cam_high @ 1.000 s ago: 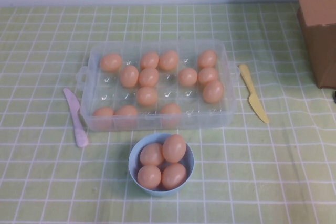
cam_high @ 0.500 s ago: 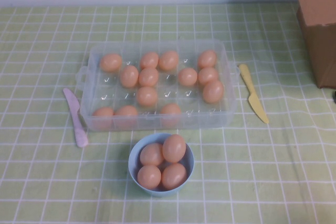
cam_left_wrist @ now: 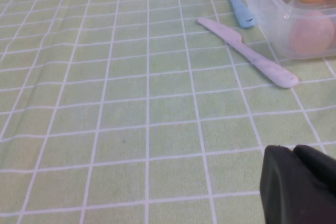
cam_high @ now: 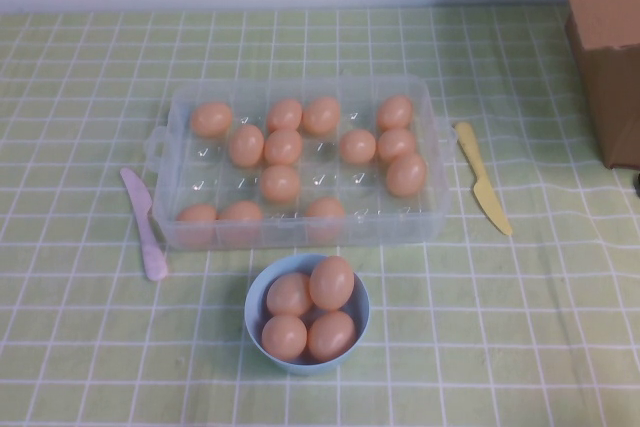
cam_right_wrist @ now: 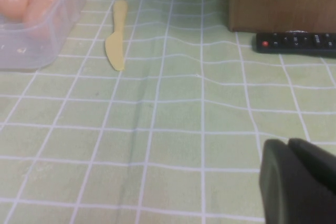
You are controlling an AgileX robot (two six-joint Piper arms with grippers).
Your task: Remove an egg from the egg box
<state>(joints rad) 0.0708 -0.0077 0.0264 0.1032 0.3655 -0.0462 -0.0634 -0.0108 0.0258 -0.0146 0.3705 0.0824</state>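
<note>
The clear plastic egg box (cam_high: 300, 83) stands in the middle of the table and holds several peach-orange eggs, one of them (cam_high: 280, 183) near its centre. Neither arm shows in the high view. The left wrist view has my left gripper (cam_left_wrist: 293, 149) shut and empty, low over the cloth, some way from the box corner (cam_left_wrist: 261, 4). My right gripper (cam_right_wrist: 287, 142) is also shut and empty above the cloth, well apart from the box wall (cam_right_wrist: 32, 41) on the other side.
A light-blue bowl (cam_high: 255, 322) of eggs sits in front of the box. A pink knife (cam_high: 145, 225) lies to its left, a yellow knife (cam_high: 483, 179) to its right. A blue utensil (cam_left_wrist: 236, 1) lies by the box. A brown cardboard box (cam_high: 610, 47) and a black remote (cam_right_wrist: 296, 42) are far right.
</note>
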